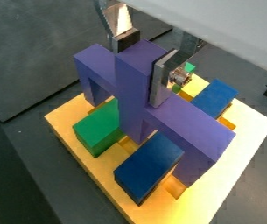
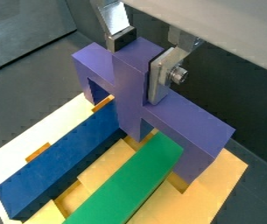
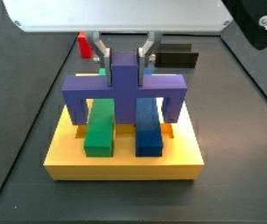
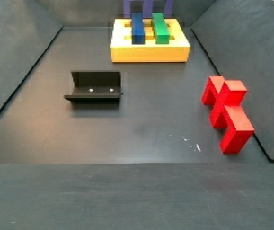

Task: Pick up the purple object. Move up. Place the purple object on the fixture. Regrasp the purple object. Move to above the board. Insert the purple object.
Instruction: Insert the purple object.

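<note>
The purple object is held above the yellow board, its legs over the board's blocks, seen too in the other wrist view and in both side views. My gripper straddles its upright stem, one finger on each side. In a side view the gripper shows its fingers against the stem, so it is closed on the piece. One finger plate lies very close to the stem's side.
A green block and a blue block lie in the board below the purple object. The fixture stands on the dark floor away from the board. A red piece lies near a side wall.
</note>
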